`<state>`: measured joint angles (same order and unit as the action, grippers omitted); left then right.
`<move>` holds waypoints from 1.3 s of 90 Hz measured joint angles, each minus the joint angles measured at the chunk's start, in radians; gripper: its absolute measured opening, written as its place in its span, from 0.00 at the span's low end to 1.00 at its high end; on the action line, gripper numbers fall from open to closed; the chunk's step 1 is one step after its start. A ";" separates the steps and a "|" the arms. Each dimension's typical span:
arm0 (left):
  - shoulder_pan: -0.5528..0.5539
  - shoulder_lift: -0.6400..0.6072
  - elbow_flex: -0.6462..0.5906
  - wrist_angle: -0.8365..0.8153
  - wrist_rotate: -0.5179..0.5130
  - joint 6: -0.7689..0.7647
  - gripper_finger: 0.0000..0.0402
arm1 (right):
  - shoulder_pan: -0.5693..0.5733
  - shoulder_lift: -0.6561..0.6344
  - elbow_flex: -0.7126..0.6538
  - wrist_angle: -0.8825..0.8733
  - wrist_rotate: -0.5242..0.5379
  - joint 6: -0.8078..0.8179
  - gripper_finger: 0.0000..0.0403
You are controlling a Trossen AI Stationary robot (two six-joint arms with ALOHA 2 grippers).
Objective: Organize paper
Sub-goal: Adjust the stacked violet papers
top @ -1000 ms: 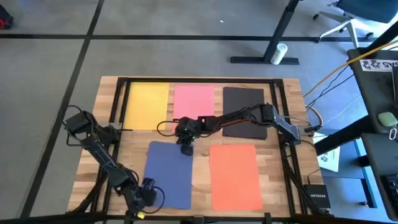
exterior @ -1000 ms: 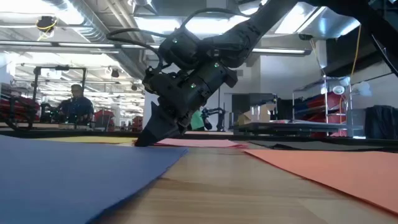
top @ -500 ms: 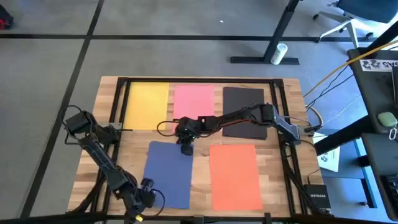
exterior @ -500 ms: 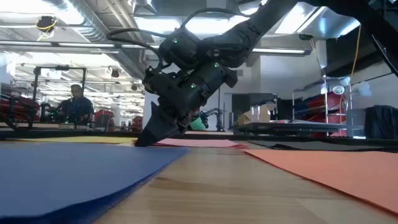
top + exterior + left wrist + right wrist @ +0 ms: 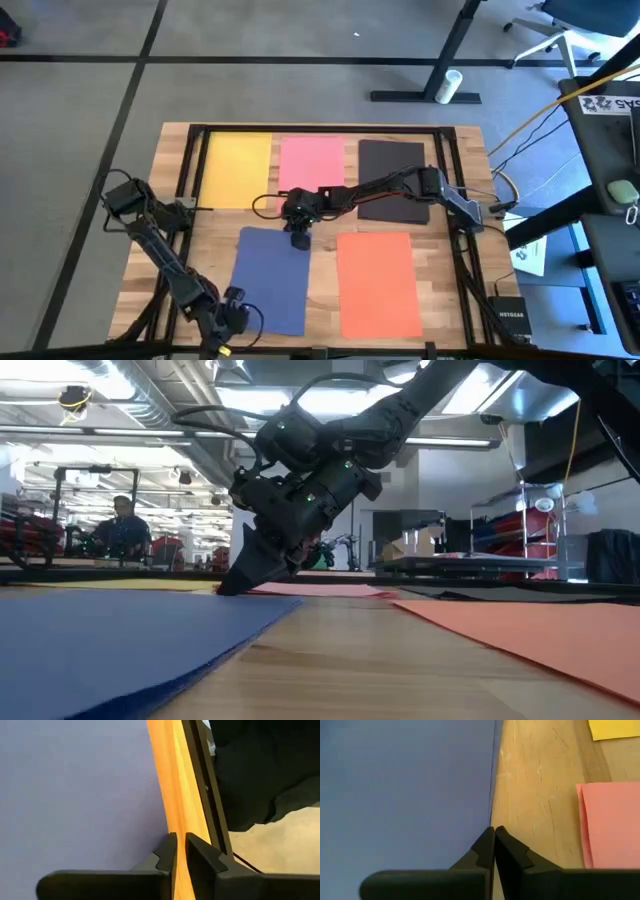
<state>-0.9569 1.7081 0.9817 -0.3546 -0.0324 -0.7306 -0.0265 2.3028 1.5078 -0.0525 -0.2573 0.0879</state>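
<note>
On the table (image 5: 320,225), high view: five sheets in two rows. Far row is yellow sheet (image 5: 237,168), pink sheet (image 5: 311,163), black sheet (image 5: 392,180). Near row is navy sheet (image 5: 272,279) and orange sheet (image 5: 378,283). Navy sits slightly skewed next to the orange one, which is probably why both arms are on it. Right gripper (image 5: 299,239) reaches across from the right side and is planted on navy's far edge near its right corner. Left gripper (image 5: 228,311) is down at navy's near-left corner by the table's front edge. Two opposite ends held, so the sheet can be dragged or squared up without pivoting; that's my read.

Low view: right gripper (image 5: 232,584) angled steeply down, tip touching where navy sheet (image 5: 120,630) meets the wood. Orange sheet (image 5: 530,625) lies flat, well apart. A person (image 5: 122,525) sits far back in the room, not involved.

Left wrist view: left fingers (image 5: 167,854) nearly together, thin gap, straddling navy's edge (image 5: 75,795) along the strip of bare wood. Looks like pinching the sheet edge, but I can't confirm paper is actually between them.

Right wrist view: right fingers (image 5: 486,847) pressed together right at navy's edge line (image 5: 405,785); pink (image 5: 612,825) and a yellow corner (image 5: 612,729) beyond. Closed tip reads as pinning or pinching the edge for a slide.
</note>
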 joint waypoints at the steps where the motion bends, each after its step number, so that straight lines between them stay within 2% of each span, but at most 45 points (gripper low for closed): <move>1: 0.000 0.000 0.000 0.000 0.003 0.000 0.08 | 0.000 0.000 0.000 0.000 0.000 0.000 0.00; 19: -0.010 0.000 0.019 0.006 0.036 0.031 0.10 | 0.000 0.000 0.000 0.000 0.000 0.000 0.00; 29: -0.022 -0.001 0.034 -0.015 0.051 0.047 0.07 | 0.000 0.000 0.000 0.000 -0.005 0.000 0.00; 38: -0.038 -0.001 0.046 -0.095 0.052 0.020 0.01 | 0.000 0.000 0.000 0.000 -0.006 0.000 0.00; 53: -0.068 -0.001 0.049 -0.235 0.046 -0.053 0.00 | 0.000 0.000 0.001 -0.016 -0.006 -0.018 0.00; 68: -0.086 -0.001 0.035 -0.298 0.030 -0.073 0.00 | 0.000 -0.004 0.002 -0.031 -0.006 -0.041 0.00; 88: -0.075 -0.001 -0.047 -0.177 0.026 -0.083 0.00 | 0.000 -0.010 0.000 -0.044 -0.007 -0.043 0.00; 117: -0.065 0.000 -0.058 -0.090 0.017 -0.082 0.00 | 0.000 -0.011 0.000 -0.046 -0.009 -0.043 0.00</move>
<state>-1.0219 1.7077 0.9234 -0.4442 -0.0152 -0.8124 -0.0269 2.2921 1.5074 -0.0982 -0.2665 0.0452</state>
